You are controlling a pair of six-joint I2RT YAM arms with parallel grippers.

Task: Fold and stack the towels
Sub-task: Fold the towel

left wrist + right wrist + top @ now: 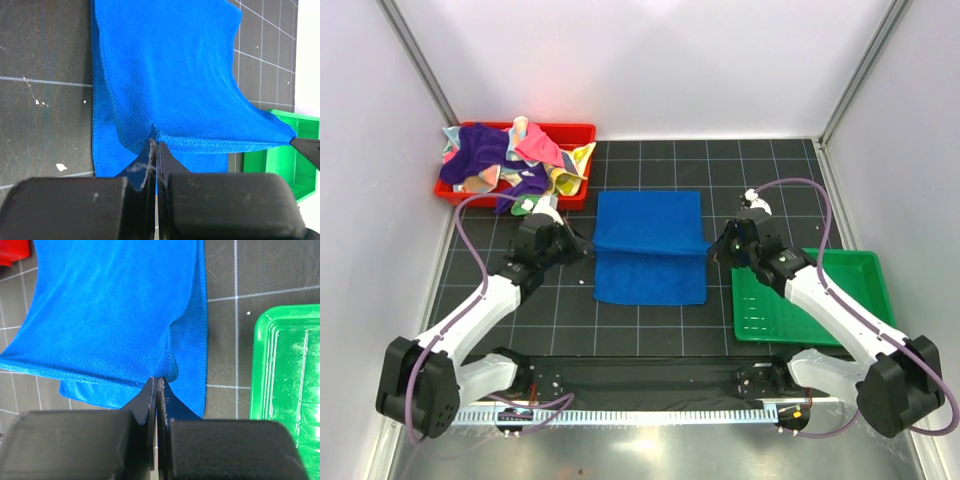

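"Black gridded table (650, 170), pale walls on three sides. Report the left gripper (588, 248)."

"Jaws are together, clamped on a corner of the royal blue towel (650, 225). The left wrist view shows both fingertips pressed flat against each other with cloth pinched between them."

"Right gripper (712, 248)?"

"Same condition. Jaws are closed on the opposite corner of that towel, with the cloth bunched where they grip it."

"Condition of the blue towel?"

"It sits at the centre of the table, between the two grippers. A hemmed edge runs taut from one gripper to the other, raised off the surface. The upper layer slopes from that edge to the far side. A lower layer lies flat on the table beneath and shows on the near side of the raised edge. The surface is smooth apart from small puckers at each grip."

"Other towels?"

"A loose heap (505, 155) of purple, pink and yellow-patterned cloth, unfolded, lies in the red tray (578, 135) at the far left corner."

"Anything else?"

"A green tray (865, 262) sits on the right, just beside the right arm and apart from the blue towel."
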